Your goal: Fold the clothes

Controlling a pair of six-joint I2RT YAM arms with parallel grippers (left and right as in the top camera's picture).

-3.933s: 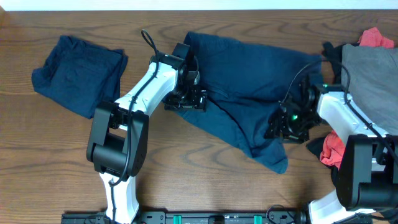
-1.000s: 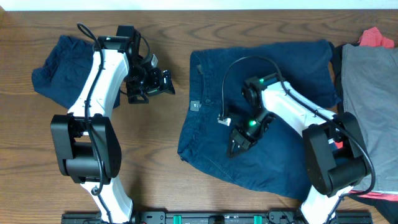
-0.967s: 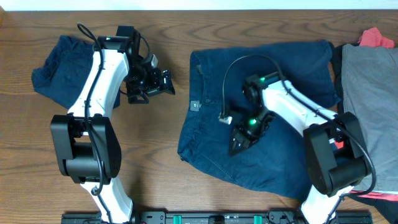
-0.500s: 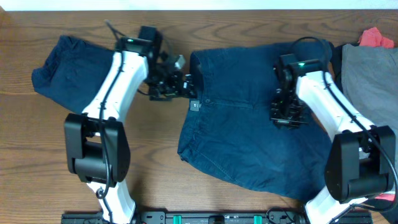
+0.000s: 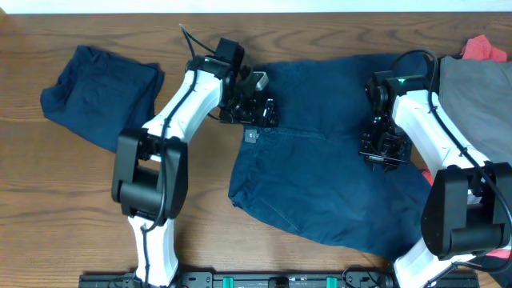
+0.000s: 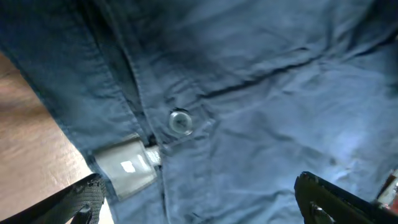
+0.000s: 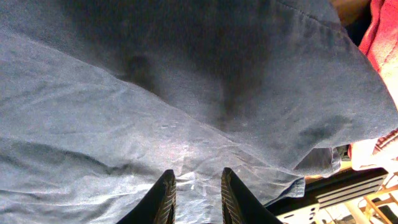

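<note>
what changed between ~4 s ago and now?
The navy shorts went from a bunched diagonal heap to spread flat. The left gripper swung out toward the folded navy piece, then back right onto the shorts by the button. The right gripper moved from mid-shorts to their right side. That piece and the grey garment stayed put.

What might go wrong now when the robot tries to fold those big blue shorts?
The left gripper hangs open over the waistband by the button; it may pinch only the top layer, so the blue shorts fold crooked. The right gripper sits close to the grey garment, so a pull might drag that along too.
</note>
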